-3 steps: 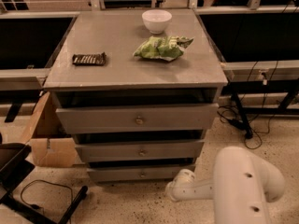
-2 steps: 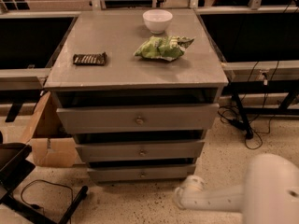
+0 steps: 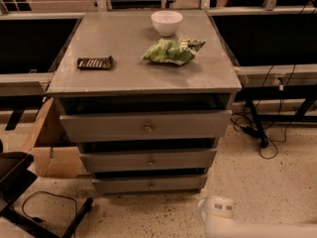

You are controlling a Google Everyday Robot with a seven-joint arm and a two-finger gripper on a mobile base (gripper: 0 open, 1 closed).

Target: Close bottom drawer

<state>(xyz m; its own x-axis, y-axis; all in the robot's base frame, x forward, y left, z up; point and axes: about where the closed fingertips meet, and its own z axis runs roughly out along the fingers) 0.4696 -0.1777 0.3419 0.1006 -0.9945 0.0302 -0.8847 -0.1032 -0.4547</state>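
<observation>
The bottom drawer (image 3: 148, 185) is the slimmest grey front of the three, low on the grey cabinet, with a small round knob (image 3: 151, 185). It stands slightly out, with a dark gap above its front. The mid-width drawer (image 3: 148, 160) and the tallest drawer (image 3: 146, 125) above it also stand slightly out. My gripper (image 3: 216, 209) shows as a white arm end at the bottom right, on the floor side, below and to the right of the bottom drawer and apart from it.
On the cabinet top (image 3: 124, 43) lie a white bowl (image 3: 167, 22), a green chip bag (image 3: 172, 51) and a dark snack bar (image 3: 95, 62). A cardboard box (image 3: 52, 148) stands left of the cabinet. Cables (image 3: 257, 128) and a table leg lie at right. A black frame (image 3: 29, 202) sits at the lower left.
My white arm has dropped lower and further right in the picture, so less of it shows. The drawers and the things on top have not moved.
</observation>
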